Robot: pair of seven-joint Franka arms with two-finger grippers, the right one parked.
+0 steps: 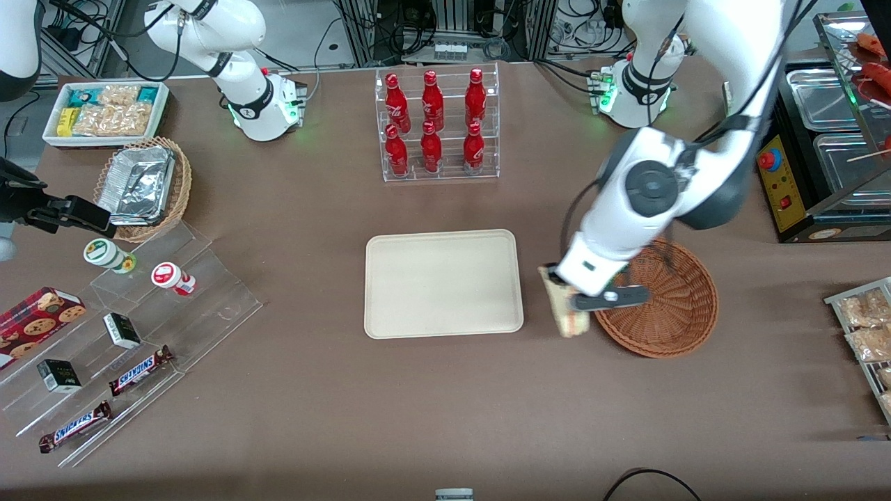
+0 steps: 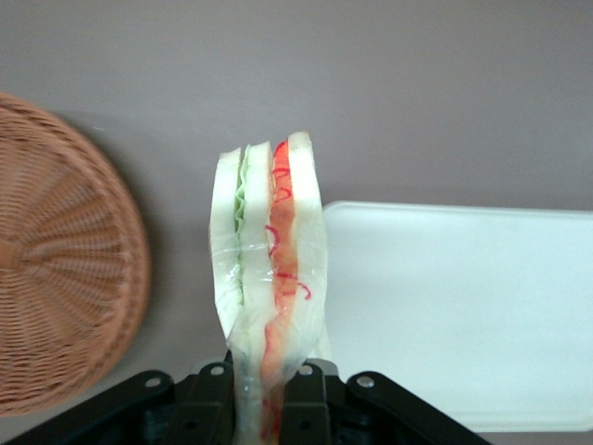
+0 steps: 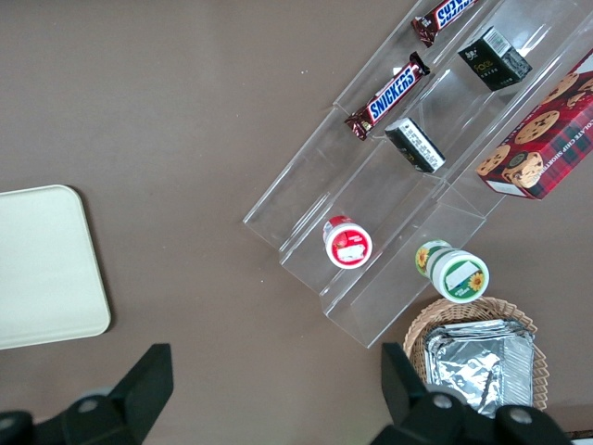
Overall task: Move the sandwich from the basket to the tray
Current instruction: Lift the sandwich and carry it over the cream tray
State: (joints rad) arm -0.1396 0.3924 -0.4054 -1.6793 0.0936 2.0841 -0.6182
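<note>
Where the brown worktop (image 1: 445, 417) lies nearest the front camera, Snickers bars (image 1: 75, 426) sit on a clear stepped rack (image 1: 209, 306) toward the parked arm's end. Farther from the camera, the tray (image 1: 443, 283) lies flat and bare at the middle of the worktop, and the basket (image 1: 668, 306) rests beside it toward the working arm's end, the two apart. Above the gap between them hangs the pincer (image 1: 567, 300), closed on the sandwich (image 1: 565, 313). In the wrist view the fingers (image 2: 215, 400) press the wedge's wrapped end from both sides, and the sandwich (image 2: 271, 278) juts out from them with its green and red filling layers showing along the cut edge. It is held off the worktop, out of the basket (image 2: 65, 269) and not on the tray (image 2: 463, 315), whose rim is just beside it. Farther still, red bottles (image 1: 433, 122) stand in a clear tiered stand (image 1: 440, 174).
</note>
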